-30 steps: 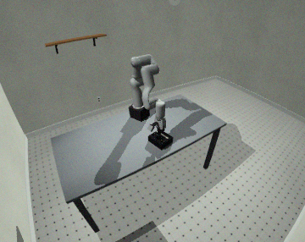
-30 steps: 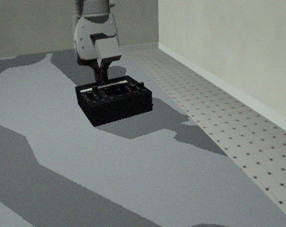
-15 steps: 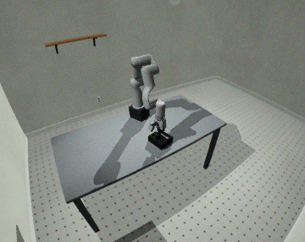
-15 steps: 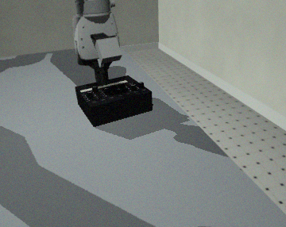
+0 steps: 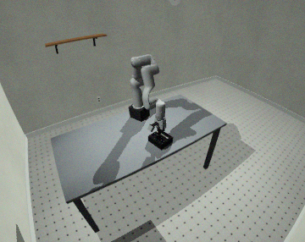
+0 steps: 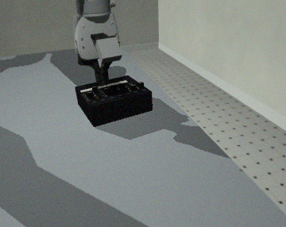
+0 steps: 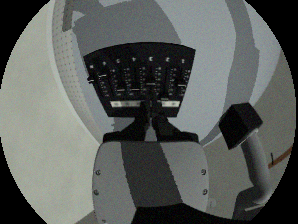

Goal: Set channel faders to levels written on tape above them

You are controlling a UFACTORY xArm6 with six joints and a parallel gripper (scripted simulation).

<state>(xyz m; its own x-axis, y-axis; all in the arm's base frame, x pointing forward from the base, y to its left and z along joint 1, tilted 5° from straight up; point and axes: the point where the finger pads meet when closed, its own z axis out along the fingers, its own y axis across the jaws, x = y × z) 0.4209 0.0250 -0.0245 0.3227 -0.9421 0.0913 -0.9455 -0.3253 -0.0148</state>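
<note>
The desk (image 6: 115,105) stands upright on the worktop (image 6: 111,171). The end effector (image 7: 150,116), fingers pressed together and gripping nothing, points down at its tape-strip edge.

The white arm (image 5: 142,80) rose from its base, bent over and reached down. Its end effector (image 7: 150,113) pointed down with both fingers pressed together, holding nothing.

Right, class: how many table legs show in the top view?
2: the near leg under the front corner and the right leg under the right corner; others may be hidden behind the table.
</note>
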